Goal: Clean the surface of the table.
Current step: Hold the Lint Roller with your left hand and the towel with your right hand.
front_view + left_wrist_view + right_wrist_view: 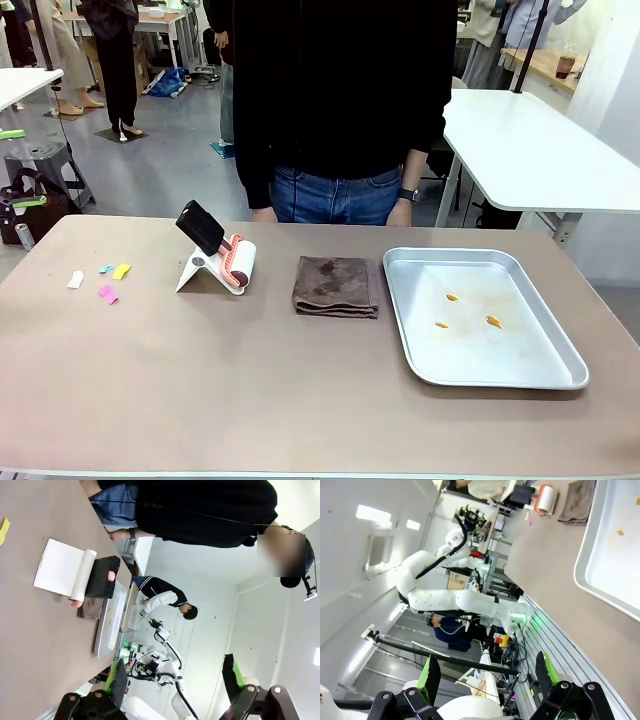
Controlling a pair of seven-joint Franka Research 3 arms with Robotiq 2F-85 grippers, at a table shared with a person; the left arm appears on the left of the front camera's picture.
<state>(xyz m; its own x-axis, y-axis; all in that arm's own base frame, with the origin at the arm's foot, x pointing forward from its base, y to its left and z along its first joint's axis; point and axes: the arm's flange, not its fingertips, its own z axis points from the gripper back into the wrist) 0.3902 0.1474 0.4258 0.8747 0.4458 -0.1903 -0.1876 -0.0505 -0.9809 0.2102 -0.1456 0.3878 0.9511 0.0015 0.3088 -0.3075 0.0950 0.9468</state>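
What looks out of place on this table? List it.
Four small paper scraps lie scattered on the table's left part, and three orange crumbs sit in the tray. The folded cloth and the roller look tidy.

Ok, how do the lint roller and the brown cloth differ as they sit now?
The lint roller is white with a black handle and sits propped on a white stand, handle tilted up; the brown cloth lies flat and folded. The lint roller is nearer the paper scraps on the robot's left; the brown cloth lies beside the metal tray. Both rest on the table, untouched.
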